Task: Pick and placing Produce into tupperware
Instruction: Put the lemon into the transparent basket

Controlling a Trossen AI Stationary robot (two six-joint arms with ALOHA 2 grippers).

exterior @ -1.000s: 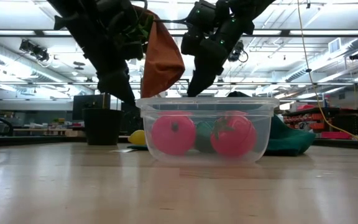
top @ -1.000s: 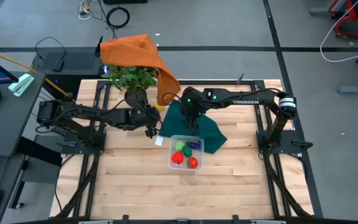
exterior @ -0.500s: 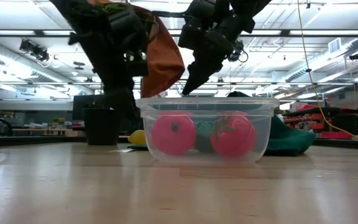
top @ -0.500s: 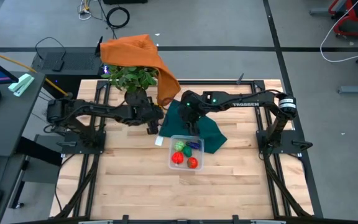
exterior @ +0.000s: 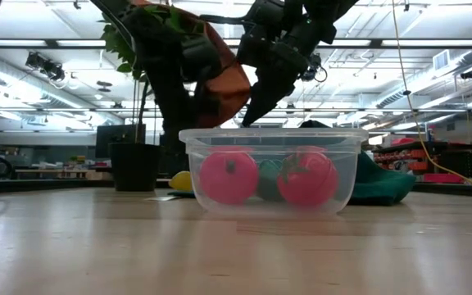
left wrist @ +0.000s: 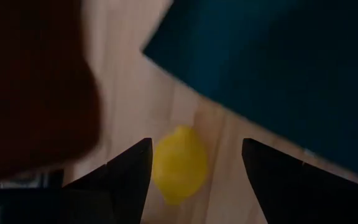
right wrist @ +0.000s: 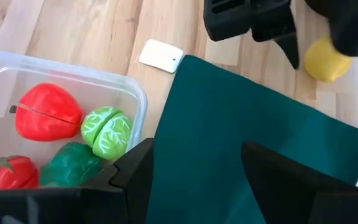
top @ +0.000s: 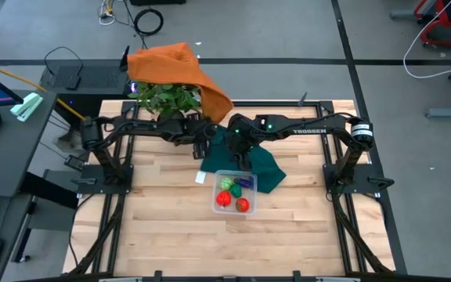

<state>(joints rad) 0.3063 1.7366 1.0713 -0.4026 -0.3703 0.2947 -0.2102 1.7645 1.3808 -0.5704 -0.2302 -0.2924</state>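
1. Right now I'm hovering the left gripper [left wrist: 194, 168], fingers spread wide, over the yellow lemon [left wrist: 179, 163] lying on the table beside the teal cloth [right wrist: 241, 143]
2. I'm holding the right gripper [right wrist: 194, 165] open and empty above that cloth
3. Five pieces are sitting in the tupperware [top: 234, 193]; the lemon looks left

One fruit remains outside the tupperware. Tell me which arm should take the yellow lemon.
Left. Its open end effector already frames the lemon on the wood. The right end effector is open too, but hangs over the teal cloth beside the tupperware.
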